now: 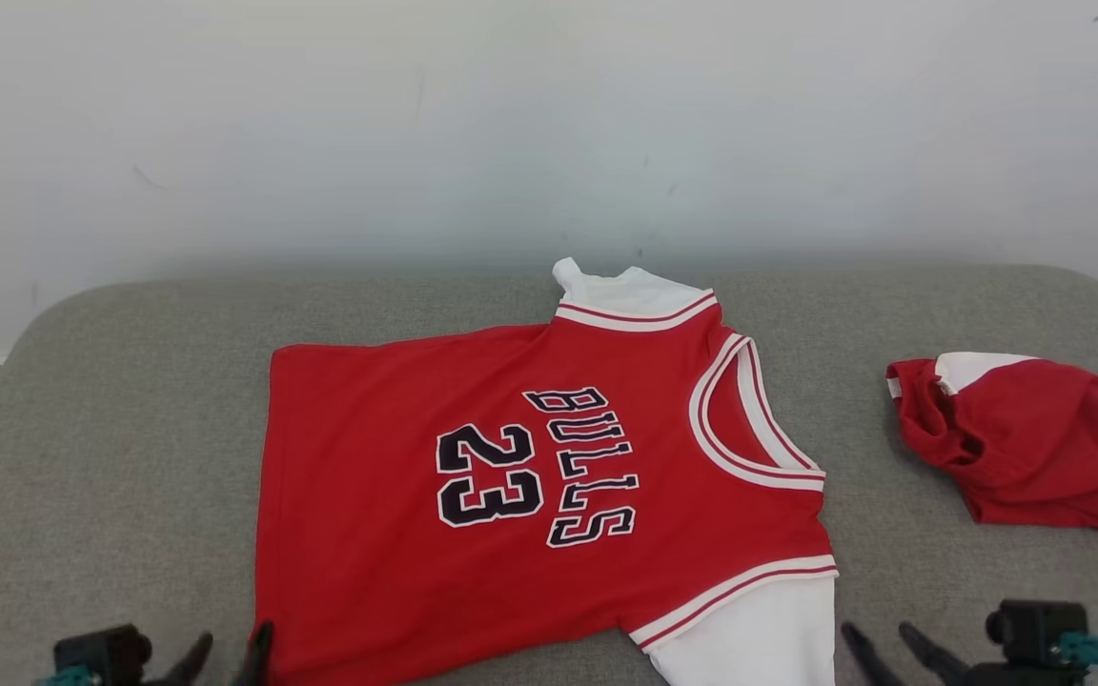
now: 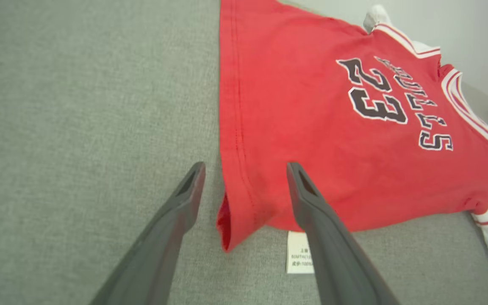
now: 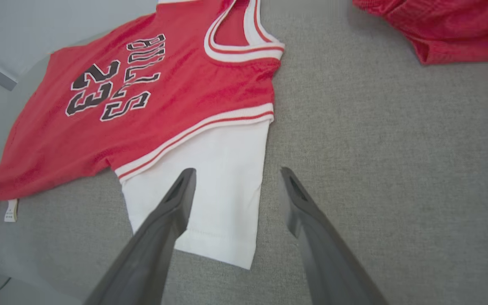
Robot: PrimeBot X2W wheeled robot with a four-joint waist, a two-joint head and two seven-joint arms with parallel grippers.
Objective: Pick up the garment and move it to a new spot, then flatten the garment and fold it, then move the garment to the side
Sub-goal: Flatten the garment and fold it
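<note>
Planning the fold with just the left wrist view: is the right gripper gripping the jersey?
Observer: No. The right gripper is open, its fingers spread wide and pointing at the near white sleeve of the jersey, clamping nothing.
Operator: Anything else lying on that side?
Observer: Yes. A bunched red garment sits on the grey surface, apart from the jersey, toward the robot's right.
</note>
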